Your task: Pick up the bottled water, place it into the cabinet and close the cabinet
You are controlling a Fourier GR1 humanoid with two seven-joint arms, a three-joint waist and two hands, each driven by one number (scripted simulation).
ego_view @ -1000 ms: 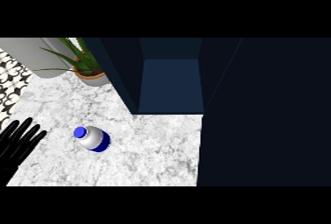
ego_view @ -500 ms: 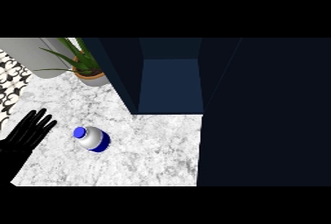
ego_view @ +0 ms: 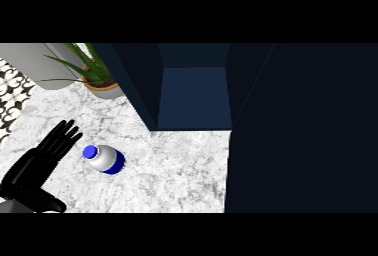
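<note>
The bottled water (ego_view: 104, 158), white with a blue cap and blue band, stands on the marble counter (ego_view: 177, 170) left of centre. My left hand (ego_view: 43, 164) is open just to its left, fingers straight and pointing up and right, fingertips a short gap from the cap, not touching. The dark blue cabinet (ego_view: 193, 95) stands open behind the bottle, its interior bare as far as it shows. Its door (ego_view: 303, 130) fills the right side of the view. My right hand does not show.
A potted plant (ego_view: 94, 75) in a terracotta pot stands at the back left, beside the cabinet's left wall. A grey object (ego_view: 37, 65) lies behind it. A black-and-white patterned floor (ego_view: 11, 100) shows past the counter's left edge.
My left hand has moved up and to the right, from the left edge toward the bottle. The bottle and the cabinet have stayed put.
</note>
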